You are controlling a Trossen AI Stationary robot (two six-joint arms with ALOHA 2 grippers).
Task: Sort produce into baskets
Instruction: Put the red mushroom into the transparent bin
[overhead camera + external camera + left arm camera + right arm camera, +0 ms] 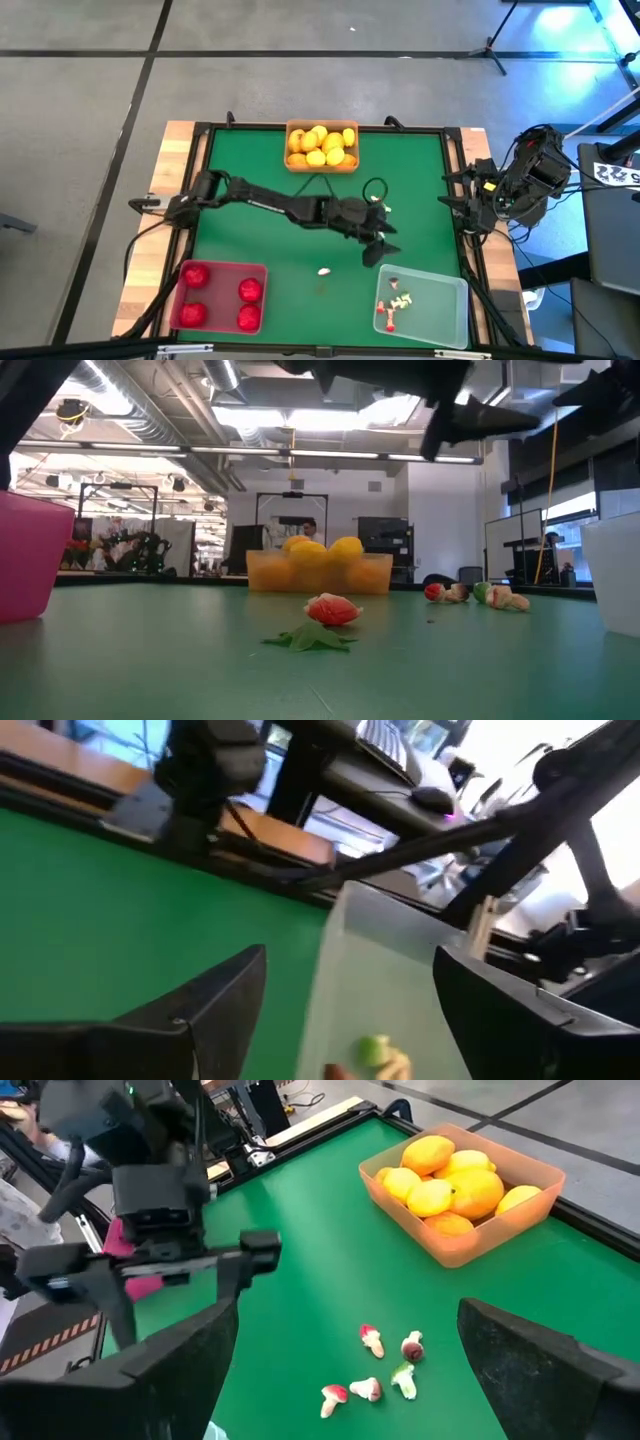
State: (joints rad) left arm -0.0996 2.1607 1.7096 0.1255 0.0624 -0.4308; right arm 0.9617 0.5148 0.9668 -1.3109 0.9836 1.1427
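Green table (300, 240): three baskets are sitting on it. Clear basket (445, 310) is holding whitish-and-red bits. Left gripper (378, 247) is hovering just beside its rim, fingers spread, nothing pinched; probably just after a drop. Right gripper (340, 1370) is waiting spread at the table's right edge. Next: reaching for the loose radish-like piece (325, 270) nearby.

No readable text, labels, brands or numbers anywhere
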